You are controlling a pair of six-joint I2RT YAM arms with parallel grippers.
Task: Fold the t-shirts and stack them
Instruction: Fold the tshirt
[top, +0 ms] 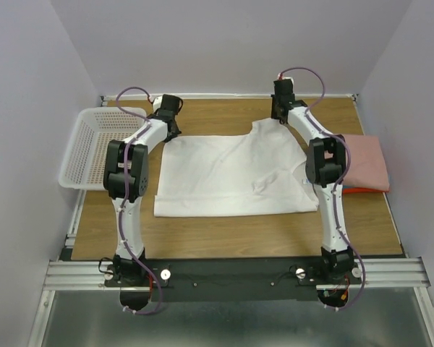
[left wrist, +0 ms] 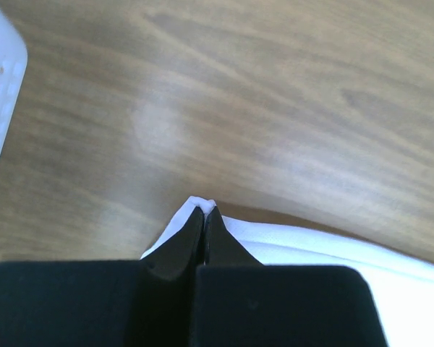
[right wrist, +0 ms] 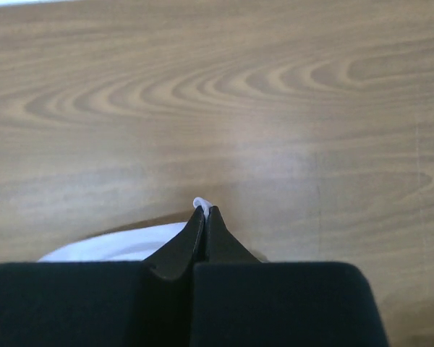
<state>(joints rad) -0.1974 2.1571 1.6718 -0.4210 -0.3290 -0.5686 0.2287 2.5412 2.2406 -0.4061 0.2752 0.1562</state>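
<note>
A white t-shirt (top: 228,173) lies spread flat in the middle of the wooden table (top: 224,235), collar toward the right. My left gripper (top: 168,116) is at its far left corner, shut on a pinch of the white cloth (left wrist: 202,204). At the far right shoulder my right gripper (top: 281,108) is shut on a small fold of the same shirt (right wrist: 201,204). A folded dusty pink t-shirt (top: 367,163) rests at the right edge, with a thin red-orange one (top: 362,190) showing beneath it.
A white perforated plastic basket (top: 94,148) stands at the table's left edge, beside the left arm; its wall (left wrist: 0,108) shows in the left wrist view. Grey walls close in the table on three sides.
</note>
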